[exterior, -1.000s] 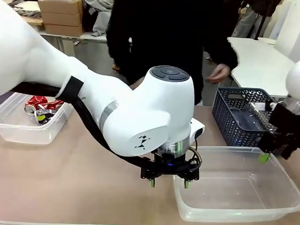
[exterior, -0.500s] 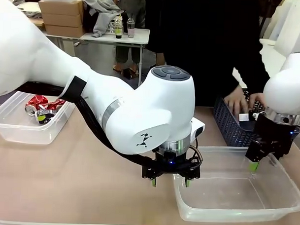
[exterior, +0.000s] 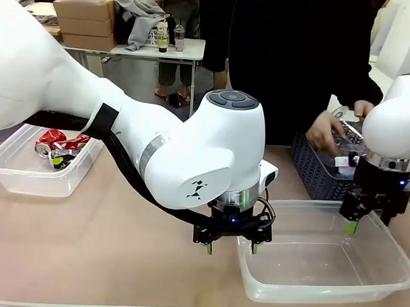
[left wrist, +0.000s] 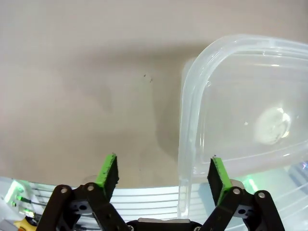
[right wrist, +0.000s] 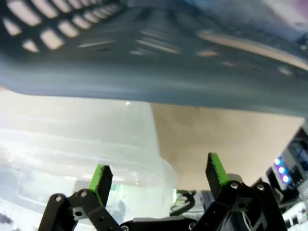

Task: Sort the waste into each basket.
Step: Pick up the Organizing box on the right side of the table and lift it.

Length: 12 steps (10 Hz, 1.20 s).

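Observation:
Crushed red-and-silver cans (exterior: 57, 145) lie in the clear tub (exterior: 15, 182) at the table's left. A second clear tub (exterior: 362, 283) stands at the near right with nothing in it. My left gripper (exterior: 232, 248) hangs open just above the table at that tub's near-left corner. In the left wrist view the tub's rim (left wrist: 184, 120) runs up between the spread fingers of the left gripper (left wrist: 162, 173), and nothing is held. My right gripper (exterior: 354, 225) is open over the tub's far right part. In its own wrist view the right gripper (right wrist: 159, 175) shows bare green pads (right wrist: 101, 179).
A dark blue lattice basket (exterior: 312, 172) stands behind the right tub, with a person's hands (exterior: 325, 135) reaching into it. Its wall (right wrist: 144, 62) looms close above my right fingers. Bare tabletop (exterior: 107, 244) lies between the two tubs.
My right gripper has moved down a little above the right tub. The person has stepped right and put both hands into the basket. My left arm stays put.

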{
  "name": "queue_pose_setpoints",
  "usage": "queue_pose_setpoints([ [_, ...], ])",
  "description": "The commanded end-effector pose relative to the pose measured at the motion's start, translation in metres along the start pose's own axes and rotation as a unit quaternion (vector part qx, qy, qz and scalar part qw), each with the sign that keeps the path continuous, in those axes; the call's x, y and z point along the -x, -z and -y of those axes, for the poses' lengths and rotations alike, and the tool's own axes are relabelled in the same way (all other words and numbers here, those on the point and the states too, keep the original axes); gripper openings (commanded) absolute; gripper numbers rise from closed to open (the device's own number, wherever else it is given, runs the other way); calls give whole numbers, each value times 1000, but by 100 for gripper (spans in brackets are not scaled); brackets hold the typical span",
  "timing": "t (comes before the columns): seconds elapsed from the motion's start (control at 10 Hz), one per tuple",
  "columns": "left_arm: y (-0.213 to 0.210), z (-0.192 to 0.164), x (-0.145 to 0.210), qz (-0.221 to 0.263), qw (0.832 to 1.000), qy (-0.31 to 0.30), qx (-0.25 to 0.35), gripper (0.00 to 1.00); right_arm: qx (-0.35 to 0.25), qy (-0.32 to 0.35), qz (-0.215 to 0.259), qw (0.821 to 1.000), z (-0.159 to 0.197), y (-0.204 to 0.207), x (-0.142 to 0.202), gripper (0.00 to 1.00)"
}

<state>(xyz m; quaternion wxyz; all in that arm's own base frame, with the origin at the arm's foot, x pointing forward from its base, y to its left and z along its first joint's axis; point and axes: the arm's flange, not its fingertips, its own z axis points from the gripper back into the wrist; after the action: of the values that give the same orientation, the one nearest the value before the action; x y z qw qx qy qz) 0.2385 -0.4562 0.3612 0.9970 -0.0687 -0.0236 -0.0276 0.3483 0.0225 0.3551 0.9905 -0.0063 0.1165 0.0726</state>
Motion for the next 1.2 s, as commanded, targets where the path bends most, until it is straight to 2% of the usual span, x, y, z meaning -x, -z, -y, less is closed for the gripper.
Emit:
queue_pose_setpoints([
  [0.0, 0, 5, -2, 7, 1000, -13, -6, 40, 19, 26, 9, 999, 3, 63, 96, 100],
  [0.1, 1, 6, -3, 4, 1000, -14, -3, 28, 19, 25, 7, 999, 4, 62, 98, 44],
  [0.2, 2, 6, -4, 5, 1000, -14, -3, 0, 18, 23, 6, 1000, 5, 62, 97, 43],
  [0.3, 2, 5, -4, 6, 1000, -18, -2, 0, 16, 17, 4, 1000, 4, 63, 97, 0],
  [0.4, 1, 4, -5, 7, 1000, -21, 0, 0, 15, 11, 2, 1000, 3, 63, 96, 0],
  [0.5, 2, 4, -5, 6, 1000, -23, 0, 4, 13, 5, 1, 1000, 3, 63, 96, 0],
  [0.6, 2, 4, -5, 6, 1000, -23, 0, 0, 12, 0, -1, 1000, 2, 63, 96, 16],
  [0.8, 2, 3, -5, 4, 1000, -21, 0, 0, 13, -3, -2, 1000, 2, 62, 96, 0],
  [1.1, -14, -6, -2, 0, 1000, -12, -7, 0, 22, 2, -11, 1000, 2, 43, 99, 0],
])
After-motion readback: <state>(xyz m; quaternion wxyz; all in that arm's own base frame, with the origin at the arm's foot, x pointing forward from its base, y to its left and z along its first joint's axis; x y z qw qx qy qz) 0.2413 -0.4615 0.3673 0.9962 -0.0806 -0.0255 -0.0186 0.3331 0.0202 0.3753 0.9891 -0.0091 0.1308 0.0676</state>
